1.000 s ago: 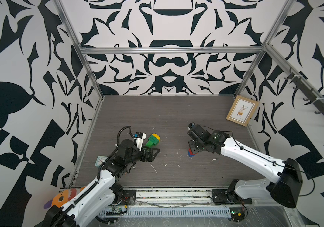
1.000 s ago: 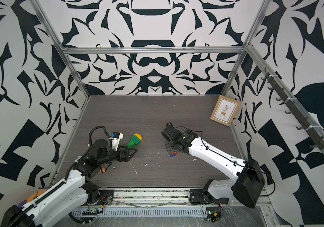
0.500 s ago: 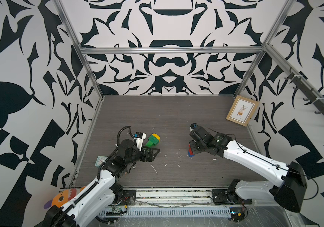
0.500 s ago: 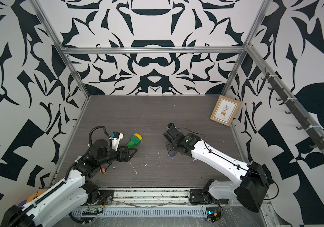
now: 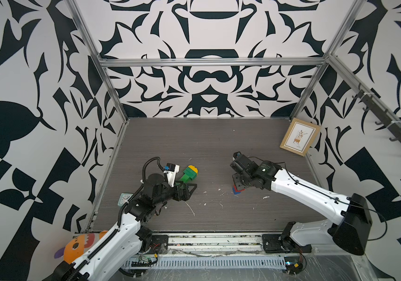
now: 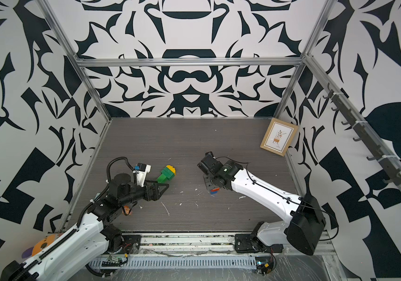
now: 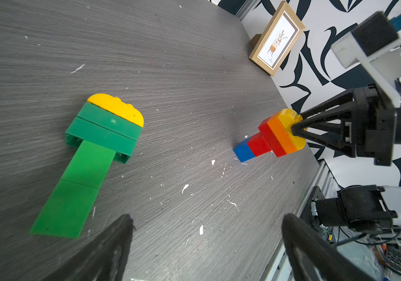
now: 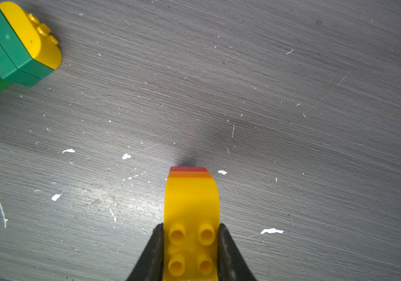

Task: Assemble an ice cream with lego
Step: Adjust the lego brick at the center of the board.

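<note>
One red lego stack (image 7: 270,141) stood on table (image 7: 170,60), yellow top clamped by right gripper (image 8: 191,243), left gripper (image 7: 208,216) gaped empty near green stack (image 7: 99,131) lying flat

The toppled lego stack (image 5: 189,174) lay flat on the table (image 5: 194,141), just ahead of my left gripper (image 7: 208,219), whose jaws stood wide apart around nothing. Well to its right the upright lego stack (image 7: 272,138) stood, its top pinched by my right gripper (image 8: 191,226). Farther right and behind, the picture frame (image 5: 300,140) leaned against the wall.
</note>
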`<state>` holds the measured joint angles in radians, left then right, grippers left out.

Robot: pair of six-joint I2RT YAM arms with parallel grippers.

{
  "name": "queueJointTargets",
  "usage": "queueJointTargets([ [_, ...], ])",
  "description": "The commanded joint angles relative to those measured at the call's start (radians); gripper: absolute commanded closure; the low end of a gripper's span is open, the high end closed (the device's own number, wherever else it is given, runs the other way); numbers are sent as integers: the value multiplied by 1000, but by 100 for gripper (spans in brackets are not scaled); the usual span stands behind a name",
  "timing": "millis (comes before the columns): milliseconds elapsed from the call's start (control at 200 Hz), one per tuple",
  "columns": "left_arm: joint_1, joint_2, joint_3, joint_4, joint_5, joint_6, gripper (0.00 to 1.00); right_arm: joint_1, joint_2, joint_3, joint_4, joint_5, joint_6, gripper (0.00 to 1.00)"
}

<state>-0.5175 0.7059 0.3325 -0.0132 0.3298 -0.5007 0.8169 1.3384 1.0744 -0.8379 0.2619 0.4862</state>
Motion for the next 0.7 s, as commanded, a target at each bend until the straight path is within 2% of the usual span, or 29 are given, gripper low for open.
queueJointTargets([
  [0, -3, -16, -7, -24, -14, -4, 1, -1, 10, 1, -88, 32, -39, 100],
  [285, -3, -15, 5, -33, -14, -3, 1, -45, -38, 69, -15, -58, -98, 100],
  [690, -3, -6, 8, -31, -16, -6, 1, -296, -123, -16, 192, -613, -119, 100],
])
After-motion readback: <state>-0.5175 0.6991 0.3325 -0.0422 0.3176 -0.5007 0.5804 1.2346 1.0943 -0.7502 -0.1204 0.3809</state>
